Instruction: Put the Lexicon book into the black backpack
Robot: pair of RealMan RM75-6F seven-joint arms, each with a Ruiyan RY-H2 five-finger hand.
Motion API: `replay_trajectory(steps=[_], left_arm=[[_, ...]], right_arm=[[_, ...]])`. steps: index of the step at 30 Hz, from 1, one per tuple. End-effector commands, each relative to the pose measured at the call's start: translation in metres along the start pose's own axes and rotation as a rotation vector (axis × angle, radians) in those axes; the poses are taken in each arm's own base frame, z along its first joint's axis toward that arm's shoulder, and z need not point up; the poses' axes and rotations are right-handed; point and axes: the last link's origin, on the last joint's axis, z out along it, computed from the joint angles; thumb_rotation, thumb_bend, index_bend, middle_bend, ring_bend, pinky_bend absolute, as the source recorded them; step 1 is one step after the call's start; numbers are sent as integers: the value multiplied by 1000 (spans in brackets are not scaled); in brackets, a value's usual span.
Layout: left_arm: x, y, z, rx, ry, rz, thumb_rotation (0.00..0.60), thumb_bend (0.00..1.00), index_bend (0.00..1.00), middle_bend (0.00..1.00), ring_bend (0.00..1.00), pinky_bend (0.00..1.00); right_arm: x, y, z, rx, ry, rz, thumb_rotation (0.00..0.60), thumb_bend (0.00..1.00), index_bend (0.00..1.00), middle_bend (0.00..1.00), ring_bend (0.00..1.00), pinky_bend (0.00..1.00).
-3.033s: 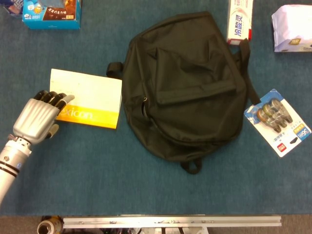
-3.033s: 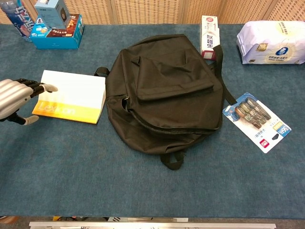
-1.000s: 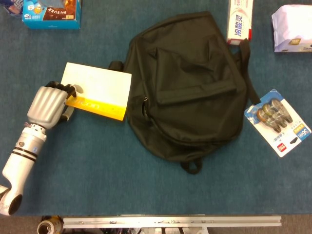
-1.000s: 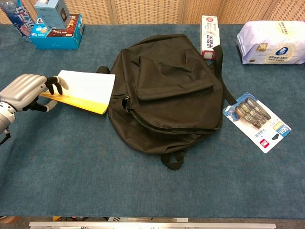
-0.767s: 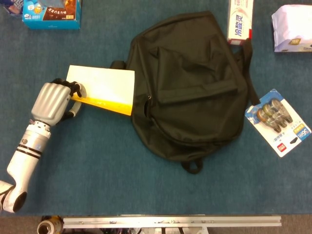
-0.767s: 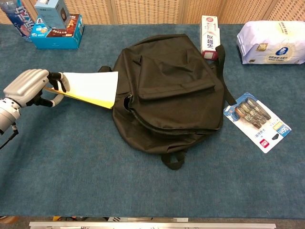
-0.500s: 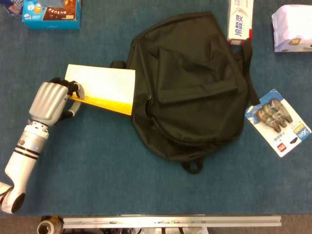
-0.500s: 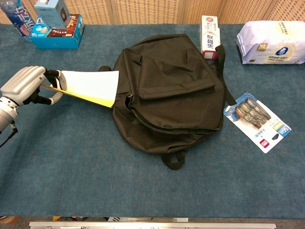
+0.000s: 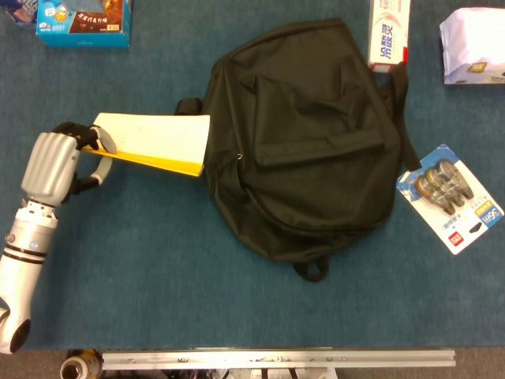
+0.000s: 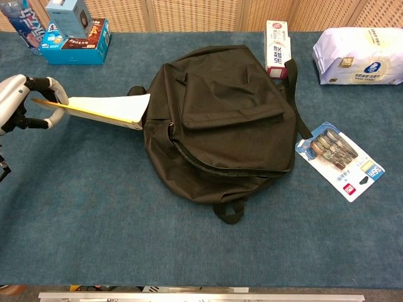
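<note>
While the left hand [image 9: 54, 162] pinches the Lexicon book [image 9: 154, 142] by its left edge, the book's right edge meets the black backpack [image 9: 312, 134].

1. A staged test room or lab is suggested by a table covered in blue carpet-like cloth [image 10: 94, 214].
2. A metal rail [image 9: 276, 359] is fixed along its near edge.
3. Perforated wooden panels [image 10: 195, 14] are seen behind its far edge.

The left hand [image 10: 19, 104] is cut by the chest view's left edge. The book [image 9: 154, 142] seems to touch the backpack [image 9: 308, 134], though contact is unclear. The tissue pack [image 9: 473, 43] is cropped at right.
</note>
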Motion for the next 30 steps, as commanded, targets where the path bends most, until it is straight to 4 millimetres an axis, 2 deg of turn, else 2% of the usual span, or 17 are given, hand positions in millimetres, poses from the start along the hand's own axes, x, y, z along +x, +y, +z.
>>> replay_trajectory(steps=[1, 12, 18, 24, 30], left_arm=[[3, -3, -2, 6, 9, -3, 600, 402, 674, 592, 533, 415], [13, 2, 1, -10, 83, -126, 600, 403, 676, 592, 532, 415], [24, 7, 1, -26, 120, -177, 600, 403, 676, 592, 532, 415], [40, 15, -2, -56, 162, -201, 600, 402, 675, 592, 532, 415], [54, 24, -9, -78, 192, -196, 600, 402, 675, 592, 530, 415]], right_arm=[[0, -1, 0, 1, 0, 0, 600, 181, 211, 324, 292, 449], [1, -3, 1, 7, 1, -1, 600, 181, 211, 324, 293, 449], [4, -11, 6, 40, -4, 11, 600, 181, 212, 324, 293, 449], [5, -37, 15, 138, -56, 38, 600, 181, 211, 324, 293, 450], [0, -80, 28, 279, -141, 85, 600, 157, 212, 324, 293, 449]])
